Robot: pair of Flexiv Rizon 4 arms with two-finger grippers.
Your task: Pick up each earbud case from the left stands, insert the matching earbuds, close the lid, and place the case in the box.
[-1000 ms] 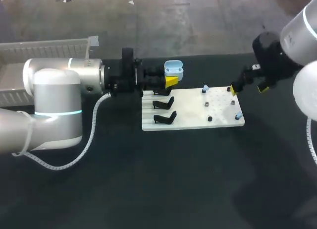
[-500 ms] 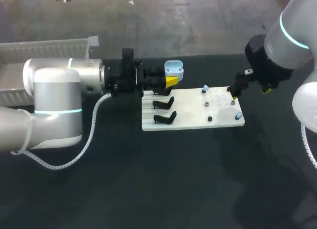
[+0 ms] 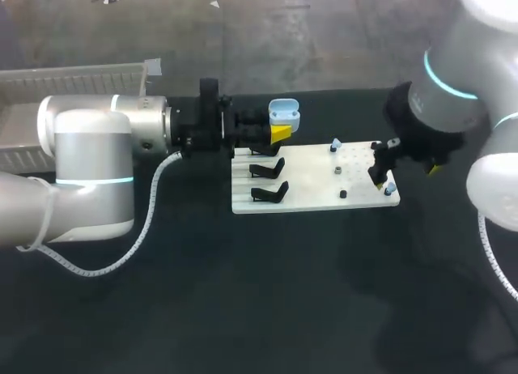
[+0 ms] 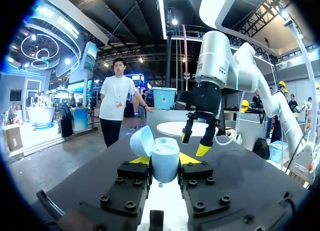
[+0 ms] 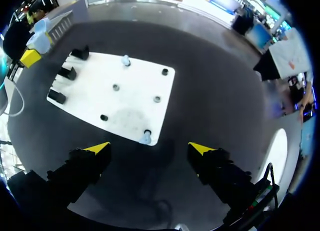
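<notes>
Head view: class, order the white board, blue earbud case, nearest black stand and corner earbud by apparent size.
1. white board
2. blue earbud case and black stand: alike; the case is higher, nearer the camera, so unranked
3. blue earbud, smallest

On the board (image 3: 312, 192), stands (image 3: 269, 170) sat left, an earbud (image 5: 145, 137) at the near-right corner; the case (image 3: 283, 114) hung beyond the far-left corner.

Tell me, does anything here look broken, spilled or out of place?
Nothing stands out. The light blue plastic earbud case, lid open, is held in the left arm's jaws; the white rectangular board lies flat, its three black stands upright and two blue earbuds seated on it.
</notes>
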